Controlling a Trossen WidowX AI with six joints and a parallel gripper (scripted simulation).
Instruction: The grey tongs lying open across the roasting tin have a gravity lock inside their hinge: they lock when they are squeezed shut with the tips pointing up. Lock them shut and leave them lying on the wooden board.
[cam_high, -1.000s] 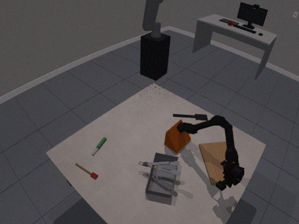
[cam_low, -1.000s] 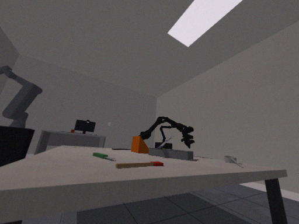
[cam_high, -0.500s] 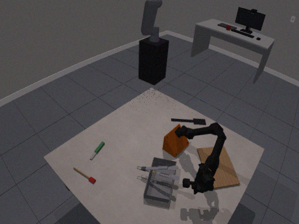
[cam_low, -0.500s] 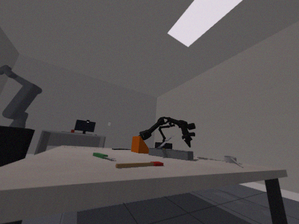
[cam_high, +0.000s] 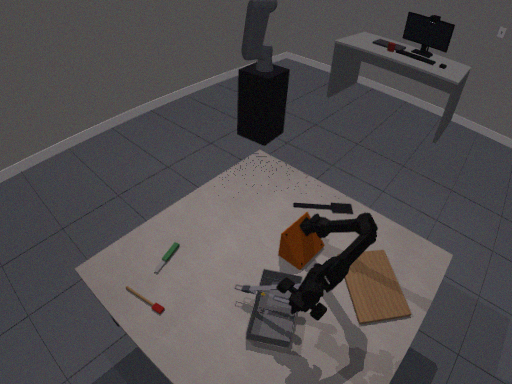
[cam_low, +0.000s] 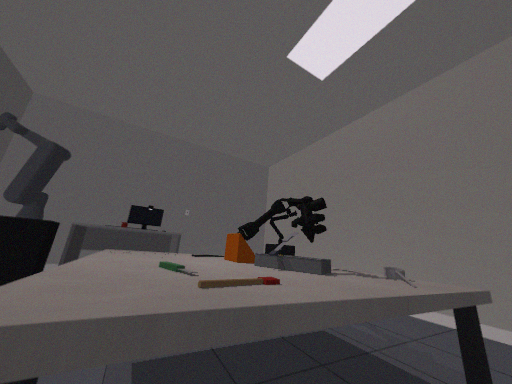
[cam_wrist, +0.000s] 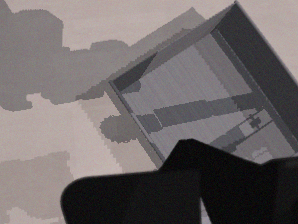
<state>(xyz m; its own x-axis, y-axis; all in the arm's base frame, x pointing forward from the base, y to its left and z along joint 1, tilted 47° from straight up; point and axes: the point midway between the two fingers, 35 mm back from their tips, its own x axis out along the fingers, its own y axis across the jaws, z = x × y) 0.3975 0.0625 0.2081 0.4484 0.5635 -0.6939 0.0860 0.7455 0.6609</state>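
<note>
The grey tongs (cam_high: 267, 288) (cam_low: 286, 243) lie open across the roasting tin (cam_high: 269, 342) (cam_low: 300, 264) (cam_wrist: 265, 42). Their looped end sticks out past the tin's left side in the top view, and their spread arms reach toward the gripper, which partly hides them. In the exterior view they slope upward to the right. My gripper (cam_high: 298, 303) (cam_low: 313, 239) (cam_wrist: 186, 146) is shut and empty, above the tin beside the arms' free ends, pointing down. The wooden board (cam_high: 377, 290) lies bare at the right in the top view. The tongs cannot be made out clearly in the wrist view.
The arm rises from an orange wedge (cam_high: 300, 249) (cam_low: 236, 250) between tin and board. A black spatula (cam_high: 325, 206) lies behind it. A green-handled knife (cam_high: 171, 251) (cam_low: 171, 265) and a red-headed tool (cam_high: 145, 298) (cam_low: 230, 283) lie at the left in the top view.
</note>
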